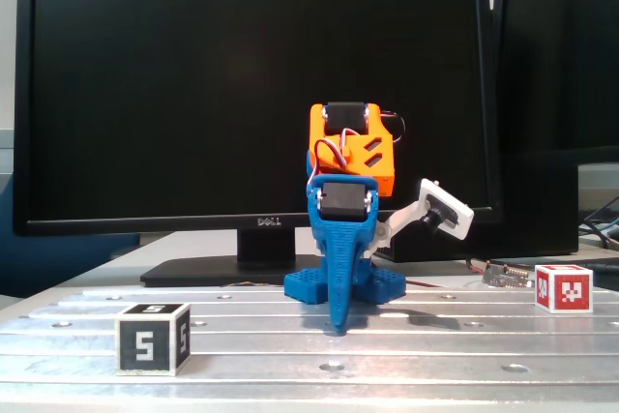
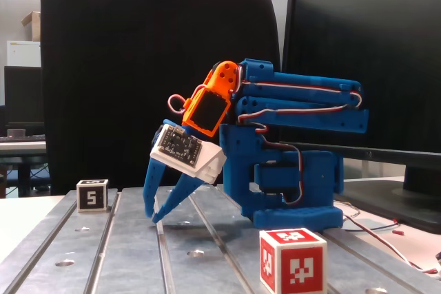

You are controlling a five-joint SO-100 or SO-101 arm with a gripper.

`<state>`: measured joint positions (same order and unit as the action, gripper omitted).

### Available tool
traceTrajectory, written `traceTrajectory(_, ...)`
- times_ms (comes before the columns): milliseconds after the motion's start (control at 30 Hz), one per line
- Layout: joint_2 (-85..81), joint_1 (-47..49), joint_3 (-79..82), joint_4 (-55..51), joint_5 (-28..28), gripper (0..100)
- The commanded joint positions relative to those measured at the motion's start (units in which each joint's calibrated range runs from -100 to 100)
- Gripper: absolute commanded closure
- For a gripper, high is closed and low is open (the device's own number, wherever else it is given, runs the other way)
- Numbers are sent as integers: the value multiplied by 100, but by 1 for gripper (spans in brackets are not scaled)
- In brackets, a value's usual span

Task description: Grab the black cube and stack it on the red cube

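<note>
The black cube [image 1: 152, 339], white-edged with a white "5" on its black faces, sits on the metal table at the front left in a fixed view; it also shows at the far left in the other fixed view [image 2: 92, 195]. The red cube [image 1: 564, 288] with a white marker pattern sits at the right, and close to the camera in the other fixed view [image 2: 292, 261]. My blue gripper [image 1: 337, 326] points down at the table's middle, tips nearly touching the surface [image 2: 151, 216]. It is shut and empty, well apart from both cubes.
The arm's blue base [image 2: 296, 197] stands on the slotted aluminium table [image 1: 435, 350]. A black monitor [image 1: 251, 84] on its stand fills the back. A small circuit board [image 1: 508, 276] with wires lies near the red cube. A black chair back [image 2: 138, 67] stands behind the table.
</note>
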<state>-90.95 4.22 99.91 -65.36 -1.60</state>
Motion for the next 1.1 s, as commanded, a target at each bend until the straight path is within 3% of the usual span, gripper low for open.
traceTrajectory(0, 56, 54, 9, 384, -24, 99)
traceTrajectory(800, 323, 39, -507, 795, 2, 99)
traceTrajectory(1067, 2487, 39, -2307, 726, 23, 99)
